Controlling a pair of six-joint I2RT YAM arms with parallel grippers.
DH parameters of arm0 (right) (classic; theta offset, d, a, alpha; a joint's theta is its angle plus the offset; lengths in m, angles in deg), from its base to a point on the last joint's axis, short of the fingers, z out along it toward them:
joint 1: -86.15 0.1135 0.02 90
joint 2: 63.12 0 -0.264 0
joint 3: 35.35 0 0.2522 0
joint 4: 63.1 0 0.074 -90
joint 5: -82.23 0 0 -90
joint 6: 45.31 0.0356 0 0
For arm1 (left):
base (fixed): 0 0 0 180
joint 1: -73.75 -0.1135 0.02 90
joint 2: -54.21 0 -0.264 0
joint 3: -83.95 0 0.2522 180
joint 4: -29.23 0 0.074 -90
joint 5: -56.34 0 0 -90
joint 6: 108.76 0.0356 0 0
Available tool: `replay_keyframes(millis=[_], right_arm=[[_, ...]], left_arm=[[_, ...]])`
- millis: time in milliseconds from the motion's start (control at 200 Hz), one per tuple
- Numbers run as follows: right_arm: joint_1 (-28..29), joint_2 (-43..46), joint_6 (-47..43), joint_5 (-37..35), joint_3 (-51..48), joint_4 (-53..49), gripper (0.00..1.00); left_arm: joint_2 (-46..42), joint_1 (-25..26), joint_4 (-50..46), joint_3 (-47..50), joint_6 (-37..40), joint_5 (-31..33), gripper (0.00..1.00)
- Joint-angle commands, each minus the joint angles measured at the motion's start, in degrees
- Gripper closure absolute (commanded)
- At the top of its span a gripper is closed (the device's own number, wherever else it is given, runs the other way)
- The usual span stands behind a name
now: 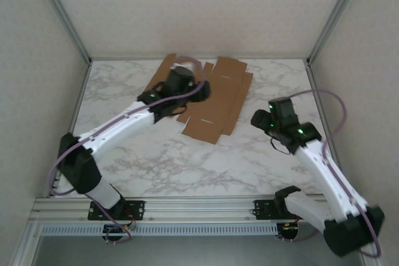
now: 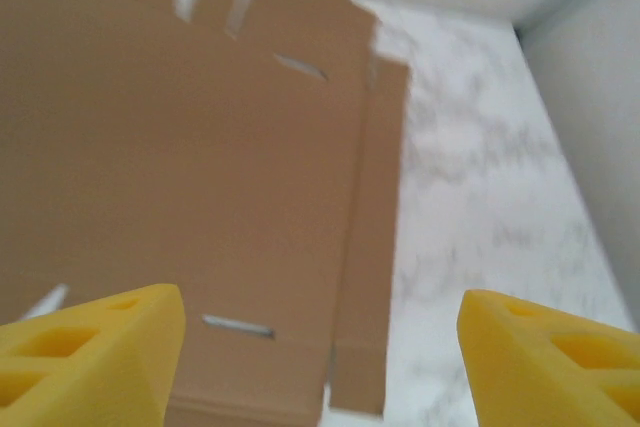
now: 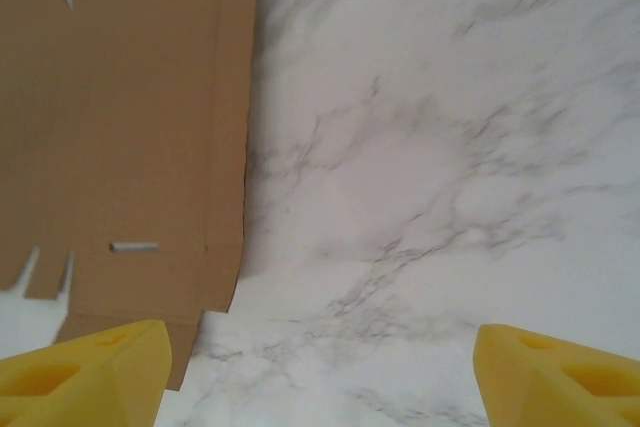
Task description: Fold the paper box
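Left claw gapes empty over the paper box; right claw gapes empty at its 3 o'clock. Flat matte brown cardboard, notched and slotted, slants 7-to-1 o'clock on the marbled desk, far middle.

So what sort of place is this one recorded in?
Most likely a lab robot cell, not a home or shop: a marble-look table boxed in by plain walls and aluminium posts, with a metal mounting rail along the near edge.
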Motion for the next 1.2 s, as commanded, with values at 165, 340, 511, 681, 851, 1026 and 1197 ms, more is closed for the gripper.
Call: replay_keyframes(millis=[165, 340, 511, 681, 851, 1026, 1197], right_arm=[[-1.43, -26.59, -1.38, 13.14, 8.08, 11.82, 0.11], [-7.56, -34.56, 2.45, 25.81, 6.15, 28.25, 0.15], [-12.29, -40.54, 4.41, 32.84, 8.19, 36.49, 0.15], [-13.74, -48.9, 3.18, 38.29, 13.06, 36.87, 0.26], [-14.16, -52.62, 3.52, 40.04, 12.93, 41.08, 0.44], [-14.01, -53.9, 2.78, 40.57, 12.0, 42.8, 0.76], [-12.52, -53.86, -7.25, 37.3, 16.19, 31.49, 0.92]], left_arm=[[-12.52, -5.69, 7.17, 16.91, -8.57, 0.28, 0.28], [-21.11, -6.1, 5.08, 21.4, -9.07, 1.12, 0.27], [-30.89, -6.05, 8.97, 29.56, -10.07, -2.81, 0.26], [-36.09, -6.05, 10.37, 32.9, -7.98, -4.04, 0.25], [-36.39, -6.06, 8.88, 32.05, -5.02, -4.93, 0.25], [-36.07, -6.09, 9.58, 31.85, -3.9, -5.95, 0.25], [-35.15, -6.08, 9.63, 31.59, -3.19, -5.22, 0.26]])
